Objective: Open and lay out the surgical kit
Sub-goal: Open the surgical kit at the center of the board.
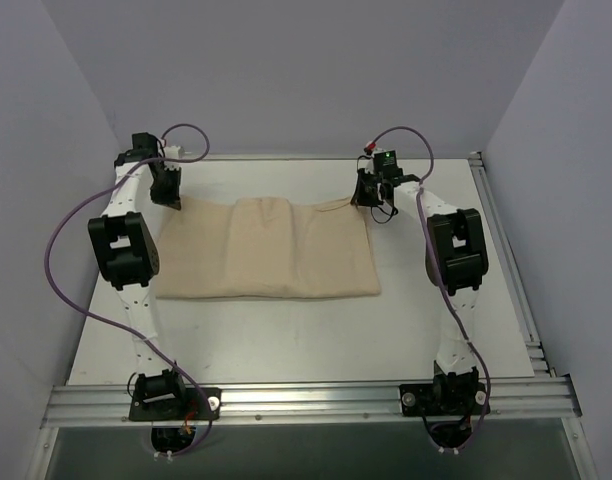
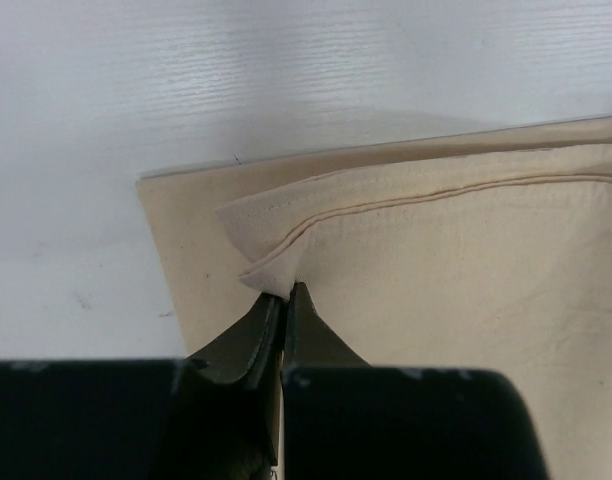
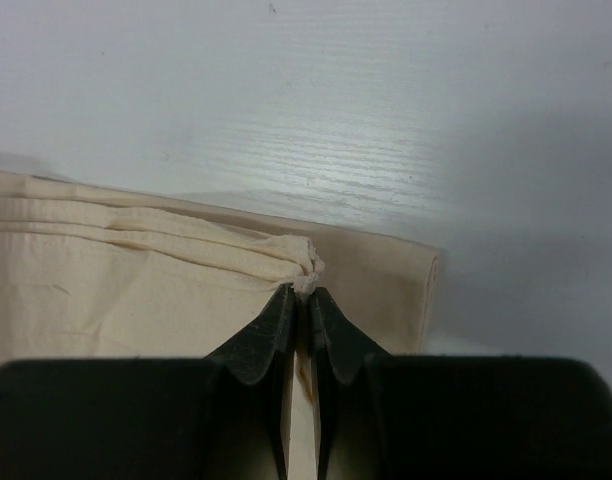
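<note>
The surgical kit (image 1: 271, 250) lies folded as a beige cloth wrap in the middle of the white table; its contents are hidden inside. My left gripper (image 1: 173, 203) sits at the wrap's far left corner, shut on a hemmed corner of the top cloth layer (image 2: 271, 270). In the left wrist view the left gripper (image 2: 284, 292) pinches that fold just above the lower layer. At the far right corner my right gripper (image 1: 374, 208) is shut on a bunched corner of cloth (image 3: 304, 262). The right gripper (image 3: 304, 292) holds the gathered pleats tight between its tips.
The white table (image 1: 286, 345) ends in an aluminium rail (image 1: 306, 400) at the near edge, where both arm bases are bolted. Grey walls close in the left, right and back sides. Purple cables loop off each arm.
</note>
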Controlling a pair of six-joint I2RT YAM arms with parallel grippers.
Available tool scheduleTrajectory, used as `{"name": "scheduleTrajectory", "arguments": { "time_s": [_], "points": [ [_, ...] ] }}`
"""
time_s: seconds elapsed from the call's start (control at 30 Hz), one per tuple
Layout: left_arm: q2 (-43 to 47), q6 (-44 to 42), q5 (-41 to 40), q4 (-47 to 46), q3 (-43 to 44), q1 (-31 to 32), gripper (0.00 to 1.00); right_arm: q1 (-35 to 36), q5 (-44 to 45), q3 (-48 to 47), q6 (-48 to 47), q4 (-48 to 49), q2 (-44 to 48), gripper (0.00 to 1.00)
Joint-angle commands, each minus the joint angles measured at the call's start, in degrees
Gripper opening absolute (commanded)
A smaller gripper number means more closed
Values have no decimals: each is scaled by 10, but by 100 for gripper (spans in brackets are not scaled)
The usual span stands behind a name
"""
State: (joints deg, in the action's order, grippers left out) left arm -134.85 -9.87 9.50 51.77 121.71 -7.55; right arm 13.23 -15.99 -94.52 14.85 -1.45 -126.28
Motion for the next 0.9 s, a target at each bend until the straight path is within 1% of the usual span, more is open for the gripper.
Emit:
{"name": "scheduleTrajectory", "arguments": {
  "time_s": [0.0, 0.3, 0.53, 0.7, 0.87],
  "points": [
    [59, -16, 14, -31, 2, -1, 2, 6, -4, 7, -1, 1, 60, 0],
    [84, -18, 27, -25, -19, -2, 2, 5, -10, 26, -1, 2, 82, 0],
    [121, -24, 46, -14, -37, -6, 2, 4, -23, 36, -5, -2, 99, 0],
    [156, -26, 78, -7, -70, -20, 2, 3, -46, 70, -6, -4, 131, 0],
    [199, -48, 98, 4, -105, -24, 2, 3, -57, 100, -15, -14, 163, 0]
  ]
}}
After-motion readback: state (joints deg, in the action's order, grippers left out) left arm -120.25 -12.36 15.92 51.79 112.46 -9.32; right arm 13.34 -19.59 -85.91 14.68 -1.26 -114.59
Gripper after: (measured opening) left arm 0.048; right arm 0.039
